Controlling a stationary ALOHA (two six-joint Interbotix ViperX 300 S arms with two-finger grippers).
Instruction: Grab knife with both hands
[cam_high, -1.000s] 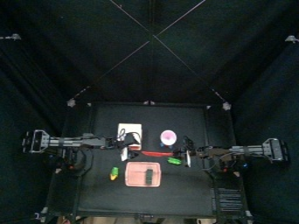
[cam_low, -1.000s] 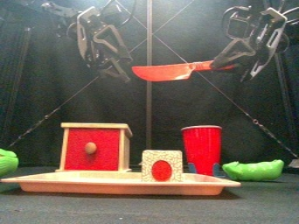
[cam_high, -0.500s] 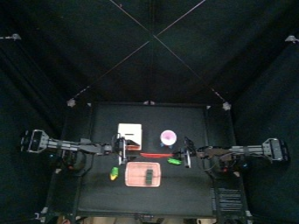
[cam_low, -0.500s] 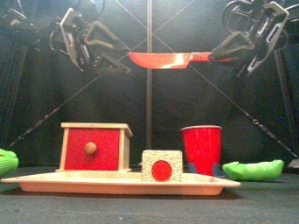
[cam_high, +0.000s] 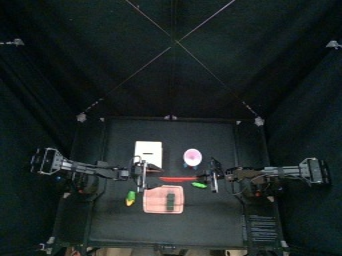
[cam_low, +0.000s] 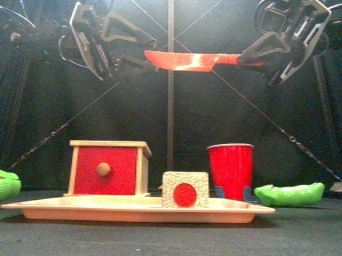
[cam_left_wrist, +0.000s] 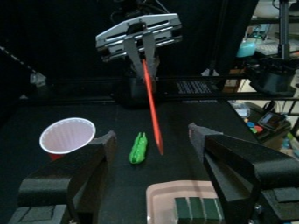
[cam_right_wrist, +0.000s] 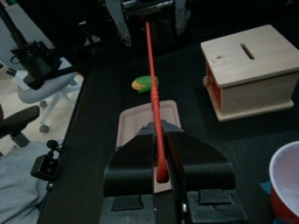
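Front view: my right hand (cam_low: 262, 60) clamps the knife (cam_low: 191, 62) level above the worktop, blade reaching toward my left hand (cam_low: 118, 62), released wide beside its tip, ready to clench

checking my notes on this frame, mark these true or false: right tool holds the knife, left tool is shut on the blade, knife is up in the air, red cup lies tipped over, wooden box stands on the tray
1. The right tool holds the knife: true.
2. The left tool is shut on the blade: false. Its jaws stand wide open, and the knife tip points toward them without touching.
3. The knife is up in the air: true, held level high above the tray.
4. The red cup lies tipped over: false. It stands upright on the worktop.
5. The wooden box stands on the tray: false. It stands behind the tray, at its left end in the front view.
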